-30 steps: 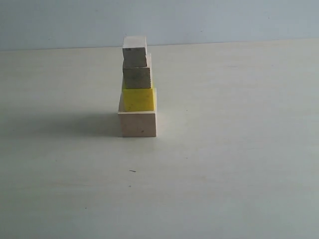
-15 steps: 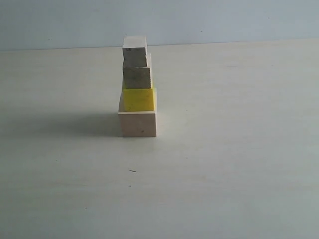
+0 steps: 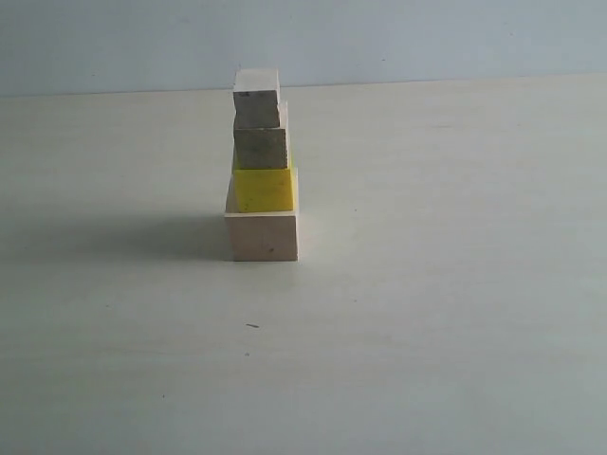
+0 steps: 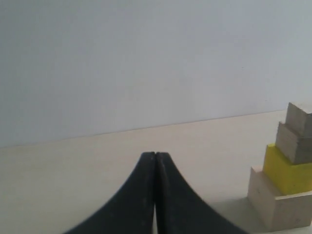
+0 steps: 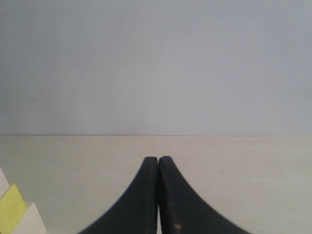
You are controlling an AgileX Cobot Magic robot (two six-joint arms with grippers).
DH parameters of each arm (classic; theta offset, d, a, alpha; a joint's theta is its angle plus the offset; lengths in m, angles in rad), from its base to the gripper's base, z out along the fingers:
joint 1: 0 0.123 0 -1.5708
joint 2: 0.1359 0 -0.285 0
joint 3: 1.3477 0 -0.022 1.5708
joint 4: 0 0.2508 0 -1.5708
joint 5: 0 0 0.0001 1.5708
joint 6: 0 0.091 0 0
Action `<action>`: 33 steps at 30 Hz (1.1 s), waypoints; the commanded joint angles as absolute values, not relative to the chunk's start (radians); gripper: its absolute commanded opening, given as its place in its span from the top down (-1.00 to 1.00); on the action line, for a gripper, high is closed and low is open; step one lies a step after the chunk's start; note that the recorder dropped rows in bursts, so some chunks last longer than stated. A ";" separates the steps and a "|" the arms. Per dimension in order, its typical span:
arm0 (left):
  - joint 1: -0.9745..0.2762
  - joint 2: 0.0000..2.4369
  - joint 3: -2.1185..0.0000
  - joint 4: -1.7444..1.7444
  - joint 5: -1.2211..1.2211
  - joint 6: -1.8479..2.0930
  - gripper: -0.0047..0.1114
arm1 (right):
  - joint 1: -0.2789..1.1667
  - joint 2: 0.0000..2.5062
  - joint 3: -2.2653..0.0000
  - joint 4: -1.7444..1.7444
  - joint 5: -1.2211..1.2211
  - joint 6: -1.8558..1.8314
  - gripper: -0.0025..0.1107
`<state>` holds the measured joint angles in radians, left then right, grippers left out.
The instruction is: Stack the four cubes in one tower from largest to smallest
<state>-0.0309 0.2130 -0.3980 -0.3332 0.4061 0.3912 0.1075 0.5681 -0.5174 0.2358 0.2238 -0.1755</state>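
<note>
The four cubes stand as one tower on the pale table (image 3: 455,284), left of the middle in the exterior view and towards the light blue-grey wall (image 3: 427,38); the large pale wooden cube (image 3: 265,237), with a small dark mark low on its front face, sits at the bottom, flat on the table; the bright yellow cube (image 3: 264,190) rests on it; a bare wooden cube (image 3: 260,148) rests on the yellow one; the smallest wooden cube (image 3: 257,100) sits on top. In the exterior view the left edges nearly line up and the steps show on the right side; a soft shadow (image 3: 142,237) lies on the table to the left of the tower; a tiny dark speck (image 3: 252,326) lies in front of it. The left hand (image 4: 155,155) is closed, its black fingers (image 4: 139,195) pressed together and gripping nothing; the tower shows off to one side of it, apart from it. The right hand (image 5: 158,158) is likewise closed and empty; only a corner of the yellow and pale cubes shows at the edge of its view.
</note>
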 commanded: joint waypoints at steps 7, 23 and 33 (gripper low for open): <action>0.044 0.000 -0.185 -0.293 0.308 0.357 0.92 | 0.102 0.563 -0.515 0.232 0.222 -0.175 0.96; 0.046 0.000 0.000 -0.321 0.233 0.275 0.92 | 0.102 0.563 -0.515 0.232 0.222 -0.175 0.96; 0.046 0.000 0.000 -0.328 0.305 0.280 0.92 | 0.102 0.563 -0.515 0.232 0.222 -0.173 0.96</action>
<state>0.0421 0.0057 -0.0029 -0.3131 0.2886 0.2804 0.1075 0.5681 -0.5174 0.2358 0.2238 -0.1719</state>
